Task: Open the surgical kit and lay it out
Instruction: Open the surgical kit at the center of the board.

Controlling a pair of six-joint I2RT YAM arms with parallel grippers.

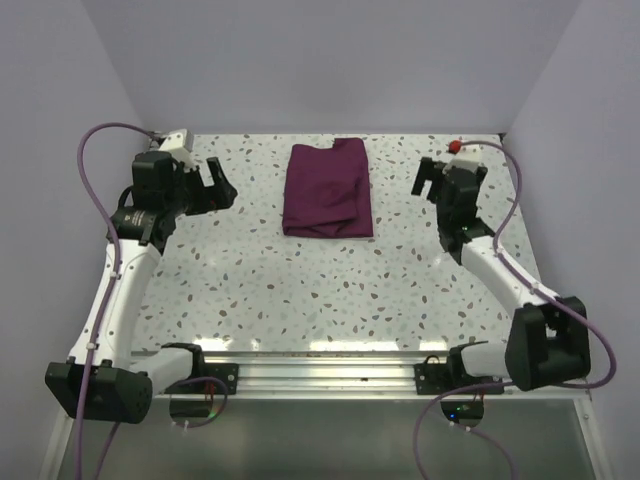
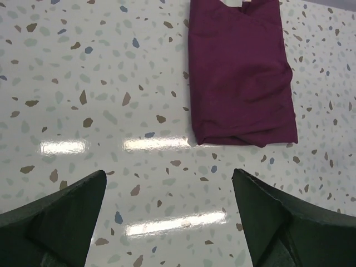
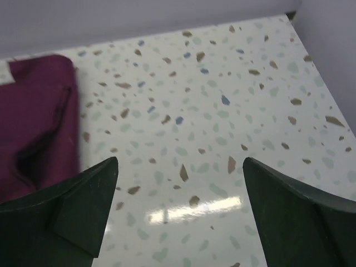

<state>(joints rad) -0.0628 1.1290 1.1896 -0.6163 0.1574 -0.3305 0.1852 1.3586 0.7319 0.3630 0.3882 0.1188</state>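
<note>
Cloth wrap (image 1: 327, 188) lies folded between your left gripper (image 1: 222, 185) and right gripper (image 1: 432, 179); both stand wide open, holding nothing.

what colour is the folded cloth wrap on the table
Dark purple-maroon, plain with no pattern. The cloth wrap shows best in the left wrist view.

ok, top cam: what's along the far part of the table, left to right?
left hand, open → folded maroon cloth wrap → right hand, open
</note>
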